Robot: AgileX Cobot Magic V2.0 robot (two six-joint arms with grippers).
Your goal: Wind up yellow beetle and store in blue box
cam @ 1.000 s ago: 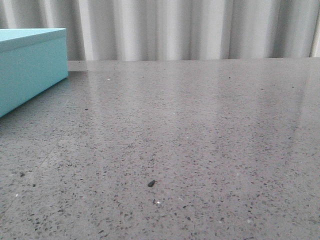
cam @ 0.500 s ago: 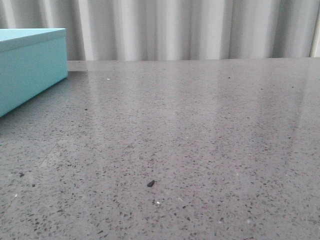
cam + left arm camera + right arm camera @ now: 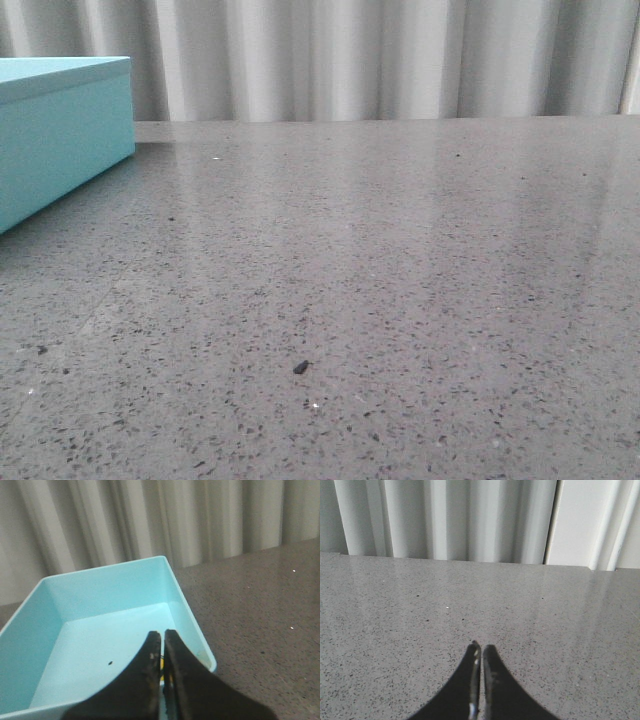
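Yellow beetle (image 3: 163, 679), barely a glossy sliver, shows between my closed left pincer (image 3: 162, 647), low-centre, over the open turquoise box (image 3: 190, 615); my right pincer (image 3: 481, 655) closed, empty.

The blue box (image 3: 60, 135) sits at the far left of the speckled grey table (image 3: 400, 280).

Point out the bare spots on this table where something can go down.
Nearly all of the grey table is bare, from the blue box at far left across to the right edge and back to the curtain; only a dark crumb lies near the front. The box floor is mostly open too, with the left gripper over it.
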